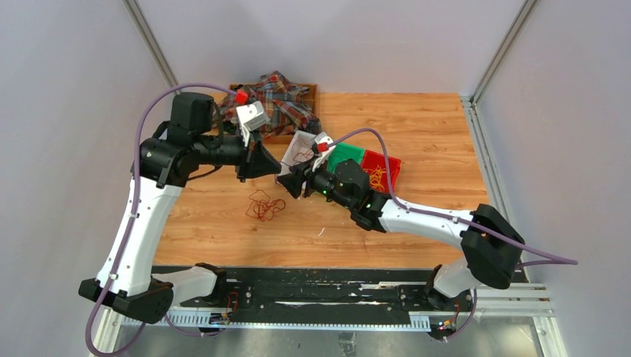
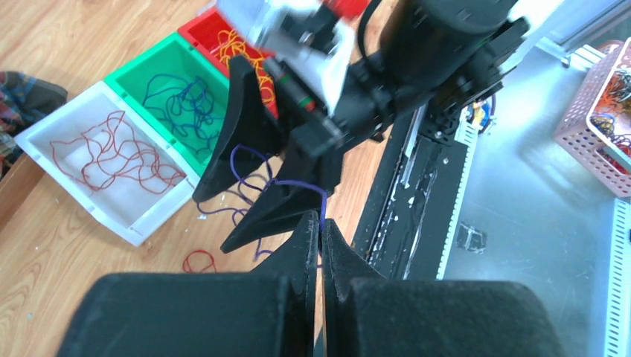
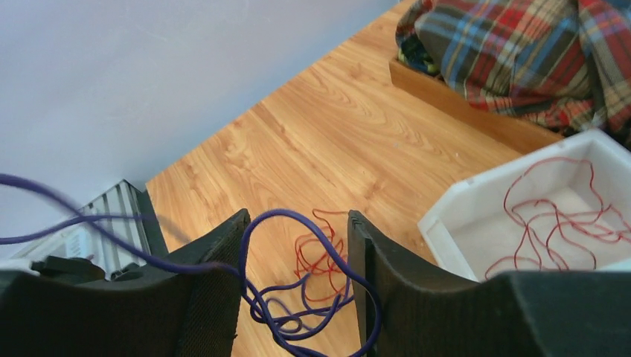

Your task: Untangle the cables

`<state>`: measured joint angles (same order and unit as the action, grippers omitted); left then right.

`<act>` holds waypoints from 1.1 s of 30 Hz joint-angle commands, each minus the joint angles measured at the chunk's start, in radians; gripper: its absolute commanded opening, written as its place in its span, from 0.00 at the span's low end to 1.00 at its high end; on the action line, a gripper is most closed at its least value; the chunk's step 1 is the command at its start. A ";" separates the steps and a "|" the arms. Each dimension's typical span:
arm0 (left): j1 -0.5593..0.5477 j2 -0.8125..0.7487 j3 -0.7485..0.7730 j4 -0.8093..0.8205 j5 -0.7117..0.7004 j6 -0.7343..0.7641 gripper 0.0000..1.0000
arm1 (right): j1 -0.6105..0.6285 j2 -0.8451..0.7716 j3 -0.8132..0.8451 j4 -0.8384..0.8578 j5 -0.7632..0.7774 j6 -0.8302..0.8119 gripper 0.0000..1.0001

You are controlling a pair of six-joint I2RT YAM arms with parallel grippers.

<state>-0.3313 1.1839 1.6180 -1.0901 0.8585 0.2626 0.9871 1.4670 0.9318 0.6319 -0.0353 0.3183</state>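
A loose purple cable (image 2: 257,178) hangs in the air between my two grippers. My left gripper (image 2: 321,221) is shut on one strand of it, its fingers pressed together. The right gripper (image 3: 298,217) stands open, and purple cable loops (image 3: 298,297) run through the gap between its fingers without being pinched. From above, the left gripper (image 1: 274,165) and right gripper (image 1: 289,184) nearly meet tip to tip over the table's middle. A small tangle of red and orange cables (image 1: 265,206) lies on the wood just below them, and shows again as the red tangle (image 3: 320,256).
Three bins sit in a row: a white bin (image 2: 152,223) holding red cables, a green bin (image 2: 141,67) holding blue ones, a red bin (image 2: 199,30) with orange ones. A wooden tray (image 1: 298,89) with plaid cloth (image 1: 279,104) is at the back. A pink basket (image 2: 588,126) stands off the table.
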 commanded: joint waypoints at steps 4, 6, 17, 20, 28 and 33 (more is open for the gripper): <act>-0.009 0.016 0.107 -0.006 0.061 -0.083 0.00 | -0.007 0.052 -0.094 0.092 0.024 0.034 0.50; -0.009 0.030 0.148 -0.007 0.059 -0.095 0.00 | -0.007 0.059 -0.126 0.109 0.034 0.051 0.50; -0.015 0.121 0.292 -0.007 -0.016 -0.089 0.01 | -0.007 -0.065 -0.361 0.119 0.100 0.116 0.57; -0.037 0.147 0.278 -0.007 -0.052 -0.065 0.01 | -0.007 -0.195 -0.411 0.025 0.124 0.108 0.65; -0.153 0.318 0.320 -0.007 -0.157 -0.007 0.01 | -0.007 -0.692 -0.503 -0.428 0.279 0.088 0.80; -0.187 0.445 0.404 0.033 -0.209 0.003 0.00 | -0.007 -0.987 -0.454 -0.782 0.414 0.099 0.81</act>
<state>-0.4957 1.5650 1.9415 -1.0901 0.7074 0.2413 0.9871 0.6285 0.4484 0.1955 0.2390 0.4179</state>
